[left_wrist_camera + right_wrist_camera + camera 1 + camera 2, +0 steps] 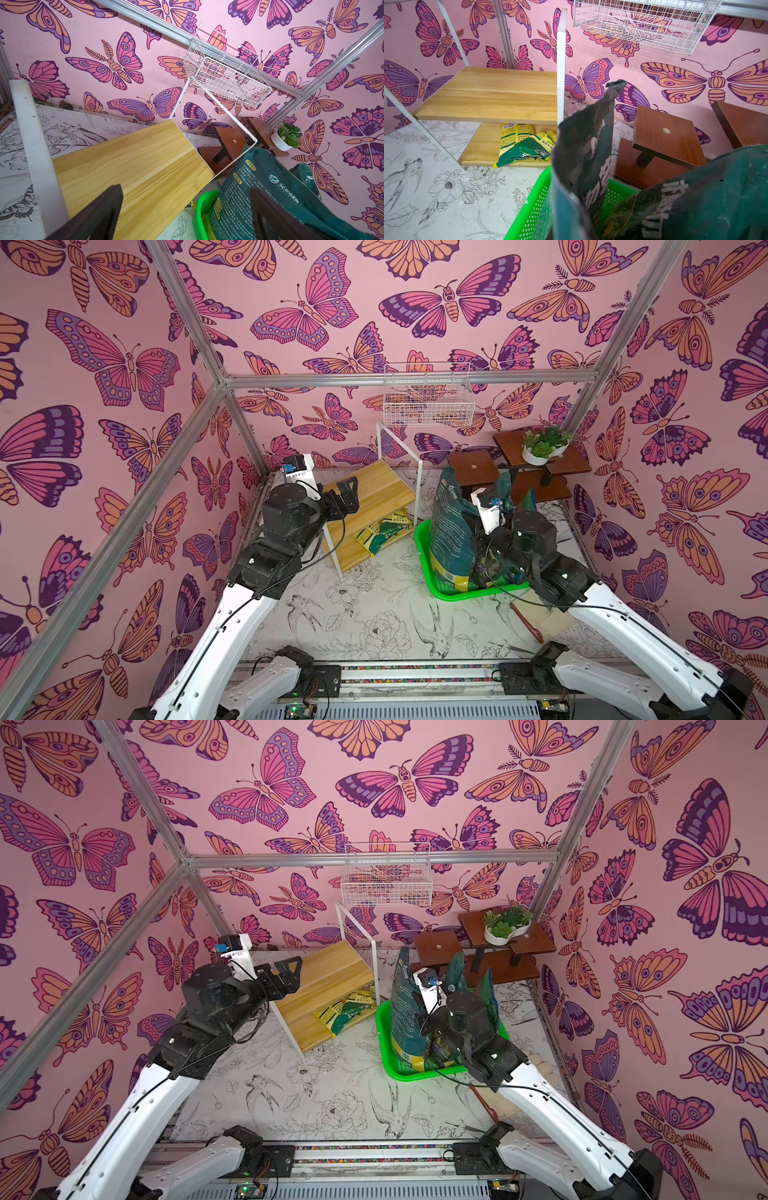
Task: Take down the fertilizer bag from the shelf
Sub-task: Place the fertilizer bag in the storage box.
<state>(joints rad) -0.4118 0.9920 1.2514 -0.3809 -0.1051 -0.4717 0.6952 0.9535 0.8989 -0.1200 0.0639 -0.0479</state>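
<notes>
The shelf (374, 485) (328, 969) is a two-tier rack of pale yellow boards in a white tube frame at the back left. The fertilizer bag (384, 531) (347, 1011) (525, 143), yellow and green, lies crumpled on its lower board. My left gripper (350, 488) (291, 966) (185, 218) hovers open over the near end of the upper board, with nothing between its fingers. My right arm's wrist (528, 531) reaches into a tall dark green sack (453, 526) (583, 145). The right gripper's jaws are hidden behind the sack's rim, shut.
The dark green sack stands in a green perforated basket (424, 556) just right of the shelf. Behind it is a dark brown plant stand (473, 466) with a potted succulent (540, 448). A white wire basket (428, 402) hangs on the back rail. A red-handled tool (528, 622) lies under the right arm.
</notes>
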